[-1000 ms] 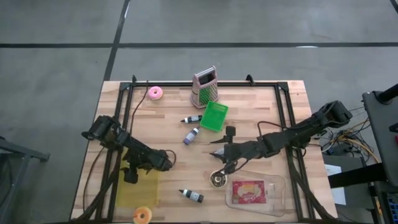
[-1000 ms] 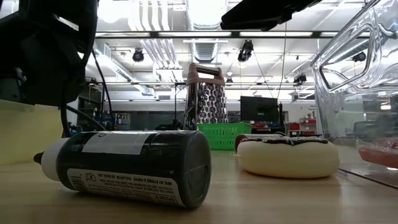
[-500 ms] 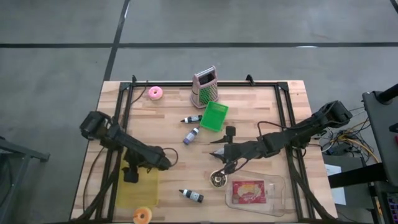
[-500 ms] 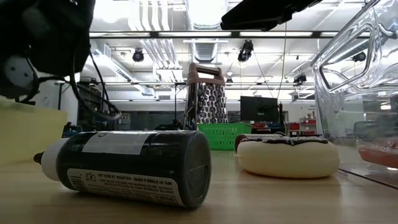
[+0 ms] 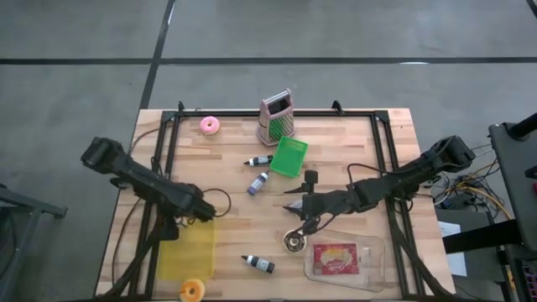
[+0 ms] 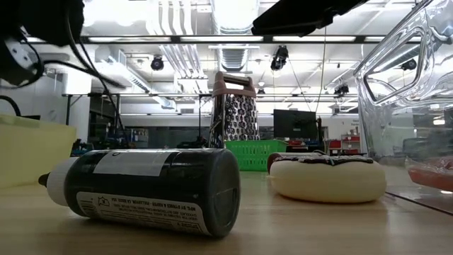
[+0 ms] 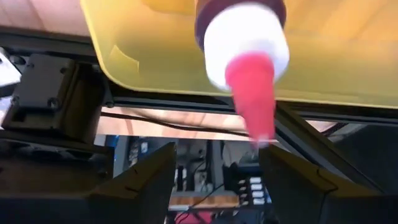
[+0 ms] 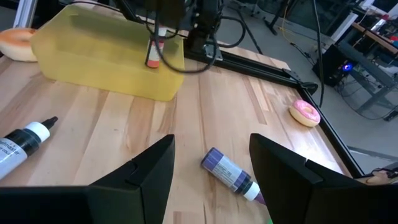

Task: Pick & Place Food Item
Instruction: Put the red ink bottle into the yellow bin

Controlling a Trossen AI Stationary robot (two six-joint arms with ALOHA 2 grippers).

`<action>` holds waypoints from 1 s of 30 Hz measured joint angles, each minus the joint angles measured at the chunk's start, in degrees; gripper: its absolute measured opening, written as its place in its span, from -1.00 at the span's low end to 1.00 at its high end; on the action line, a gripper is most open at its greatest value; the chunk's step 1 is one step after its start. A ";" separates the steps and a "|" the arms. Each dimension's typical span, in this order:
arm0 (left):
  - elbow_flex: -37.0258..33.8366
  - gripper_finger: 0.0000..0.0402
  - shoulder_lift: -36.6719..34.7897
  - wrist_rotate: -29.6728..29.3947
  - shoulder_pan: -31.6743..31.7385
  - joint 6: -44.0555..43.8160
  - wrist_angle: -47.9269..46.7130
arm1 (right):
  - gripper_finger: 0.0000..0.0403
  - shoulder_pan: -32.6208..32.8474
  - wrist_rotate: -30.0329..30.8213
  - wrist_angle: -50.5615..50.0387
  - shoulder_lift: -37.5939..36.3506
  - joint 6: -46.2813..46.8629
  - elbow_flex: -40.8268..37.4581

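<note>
My left gripper [image 5: 204, 213] is open at the far end of the yellow container [image 5: 189, 256], its fingers apart in the left wrist view [image 7: 216, 149]. A dark bottle with a white collar and red nozzle [image 7: 249, 56] shows close before it, its nozzle reaching past the container's edge. The bottle also shows in the right wrist view [image 8: 153, 50]. It is not between the fingers. My right gripper [image 5: 289, 201] is open and empty at mid-table, just beyond the chocolate donut [image 5: 294, 242], which lies flat on the wood.
An orange donut [image 5: 192, 290] lies by the near edge and a pink donut [image 5: 209, 126] at the far left. A grater [image 5: 275, 117], a green basket [image 5: 289, 156] and small bottles [image 5: 258, 181] are mid-table. A clear tray [image 5: 376, 248] holds a red packet.
My left gripper has risen a little over the far end of the yellow container, as its elbow swung out to the left. My right arm has kept still.
</note>
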 joint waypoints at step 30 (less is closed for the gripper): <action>19.10 0.15 -24.60 -44.21 0.16 30.54 46.92 | 0.01 -0.02 0.05 1.06 0.07 -0.80 -0.01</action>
